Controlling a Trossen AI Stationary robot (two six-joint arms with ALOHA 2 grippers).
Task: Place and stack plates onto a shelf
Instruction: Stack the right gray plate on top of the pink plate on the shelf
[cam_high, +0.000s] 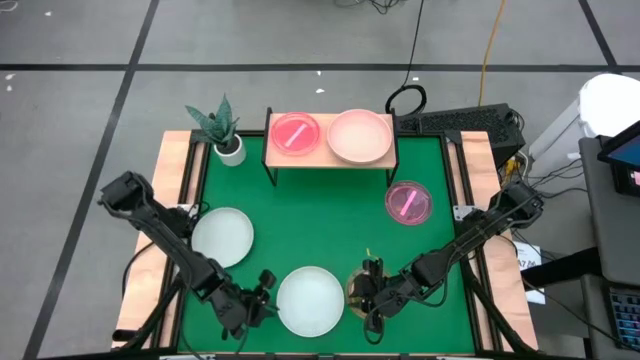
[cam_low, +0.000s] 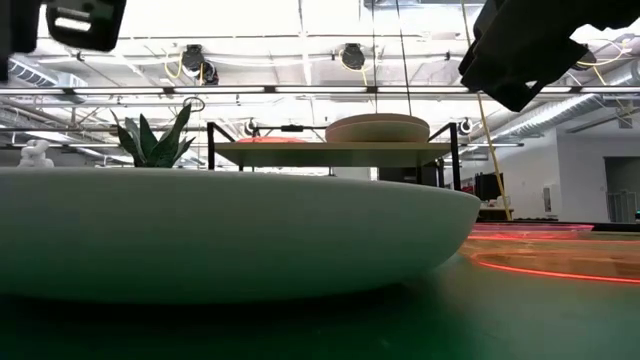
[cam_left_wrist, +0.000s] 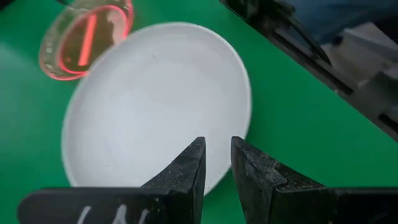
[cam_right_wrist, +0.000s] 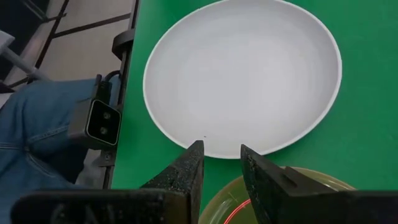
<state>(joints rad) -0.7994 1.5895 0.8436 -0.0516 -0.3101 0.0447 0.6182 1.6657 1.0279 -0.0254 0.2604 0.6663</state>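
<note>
We see the large white round plate (cam_high: 311, 300) at the mat's near edge, between both grippers. L gripper (cam_left_wrist: 216, 163) just beside its rim, fingers slightly apart, empty. R gripper (cam_right_wrist: 219, 163) likewise, over the small amber translucent plate (cam_right_wrist: 311, 180). Wooden-top shelf (cam_high: 330, 157) far side.

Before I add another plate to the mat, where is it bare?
Bare mat spans the middle, between the shelf, pale blue plate and translucent pink plate. The near edge is crowded: white plate, amber plate, left gripper, right gripper. The shelf holds two plates already.
</note>
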